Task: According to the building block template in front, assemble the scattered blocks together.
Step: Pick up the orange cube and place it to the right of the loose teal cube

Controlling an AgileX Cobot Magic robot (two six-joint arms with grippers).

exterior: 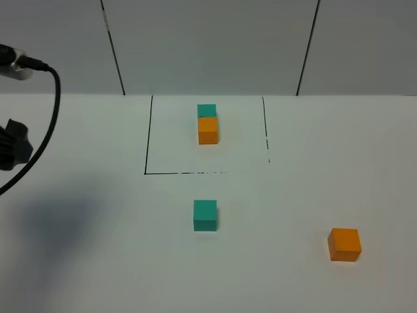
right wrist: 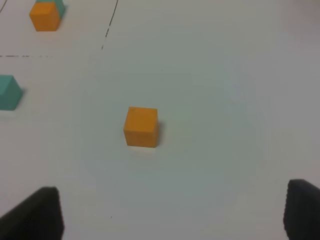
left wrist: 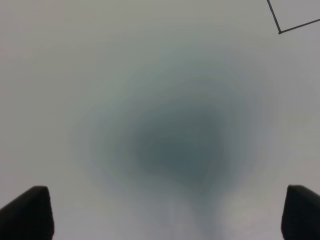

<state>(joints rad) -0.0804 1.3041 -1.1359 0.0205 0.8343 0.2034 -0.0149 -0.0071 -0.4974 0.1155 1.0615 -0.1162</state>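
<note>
Beneath my left claw (left wrist: 165, 212), jaws wide apart and holding nothing, I record only bare white worktop (left wrist: 75, 75) under a soft shadow, with one corner of the black outline (left wrist: 280, 31) off to the side. My right claw (right wrist: 170, 210) is likewise apart and empty, hanging above the worktop; the orange block (right wrist: 141, 127) lies ahead of it, untouched, toward the front right of the worktop. The teal block (exterior: 204, 215) sits well apart from it, near the middle, just outside the outline's front line. Inside the outline stands the template (exterior: 208, 122): teal cube behind, orange cube in front, touching.
</note>
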